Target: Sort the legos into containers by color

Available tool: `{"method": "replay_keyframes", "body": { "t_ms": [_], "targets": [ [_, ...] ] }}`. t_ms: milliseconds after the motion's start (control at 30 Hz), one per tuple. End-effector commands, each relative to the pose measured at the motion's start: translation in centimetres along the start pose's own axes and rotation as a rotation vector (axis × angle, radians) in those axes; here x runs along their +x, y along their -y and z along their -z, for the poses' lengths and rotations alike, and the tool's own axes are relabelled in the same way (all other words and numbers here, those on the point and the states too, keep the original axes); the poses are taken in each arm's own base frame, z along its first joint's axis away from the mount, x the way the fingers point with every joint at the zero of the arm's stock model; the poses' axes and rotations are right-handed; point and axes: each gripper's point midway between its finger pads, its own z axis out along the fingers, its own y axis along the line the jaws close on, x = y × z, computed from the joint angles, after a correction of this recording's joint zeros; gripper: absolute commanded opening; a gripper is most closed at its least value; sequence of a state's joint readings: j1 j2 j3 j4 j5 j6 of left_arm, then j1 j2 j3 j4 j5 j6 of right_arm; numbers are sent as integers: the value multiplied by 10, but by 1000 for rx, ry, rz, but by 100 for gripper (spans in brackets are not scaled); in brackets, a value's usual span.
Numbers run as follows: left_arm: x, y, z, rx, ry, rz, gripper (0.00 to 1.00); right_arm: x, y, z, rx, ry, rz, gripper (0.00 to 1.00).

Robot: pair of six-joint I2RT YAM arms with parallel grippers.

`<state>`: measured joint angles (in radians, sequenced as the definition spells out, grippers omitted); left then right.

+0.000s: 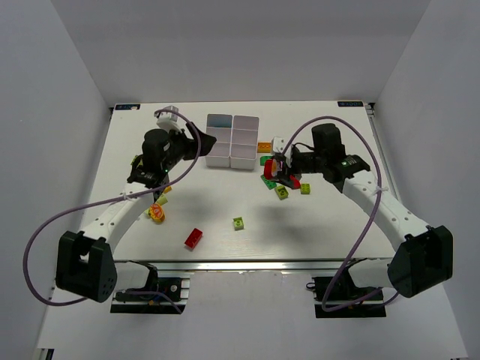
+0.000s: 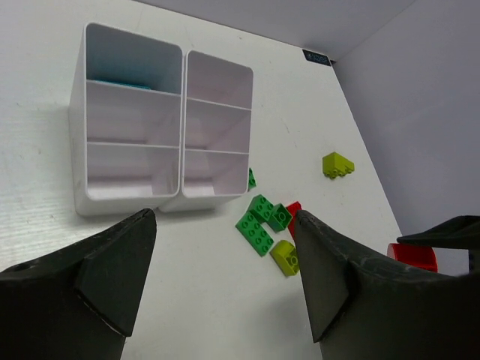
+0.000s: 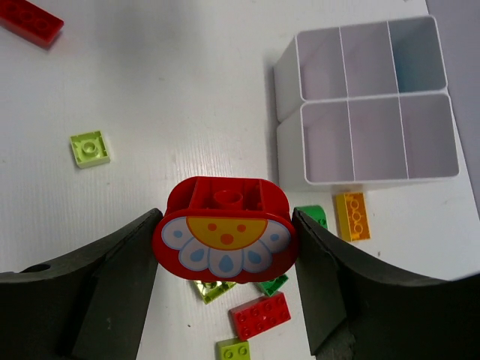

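Right gripper [image 3: 225, 244] pinches a red rounded flower-printed plastic brick [image 3: 225, 204] squarely between its 2 fingers; left gripper [image 2: 223, 247], toward the counter's [image 1: 322, 225] left edge, gapes wide, empty.

Right wrist view: lime brick [image 3: 212, 291] mostly hidden under red flower brick [image 3: 225, 238] clamped in my right gripper [image 3: 225, 225]. Second lime brick [image 3: 234, 350] cut by bottom edge. Red plate [image 3: 30, 20] cut by top-left corner.
Left wrist view: light blue piece [image 2: 127, 81] in far tray [image 2: 127, 199] compartment mostly behind wall, shape unclear. Red brick [image 2: 293, 208] half behind my left gripper's right finger [image 2: 337, 285].
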<state>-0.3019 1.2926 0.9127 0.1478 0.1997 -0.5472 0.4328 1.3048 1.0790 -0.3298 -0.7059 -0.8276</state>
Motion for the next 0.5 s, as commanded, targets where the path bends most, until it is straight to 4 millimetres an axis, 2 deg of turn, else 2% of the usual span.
{"method": "replay_keyframes", "body": {
  "t_ms": [0, 133, 267, 467],
  "targets": [
    [10, 4, 19, 17, -33, 53, 83, -24, -1, -5, -32, 13, 82, 6],
    [16, 14, 35, 72, -41, 77, 83, -33, -10, -14, -61, -15, 125, 6],
    [22, 32, 52, 167, -51, 117, 83, -45, -25, -25, -94, -33, 140, 7],
    [33, 42, 74, 226, -69, 149, 84, -53, -39, -37, -94, -81, 141, 6]
  ]
}}
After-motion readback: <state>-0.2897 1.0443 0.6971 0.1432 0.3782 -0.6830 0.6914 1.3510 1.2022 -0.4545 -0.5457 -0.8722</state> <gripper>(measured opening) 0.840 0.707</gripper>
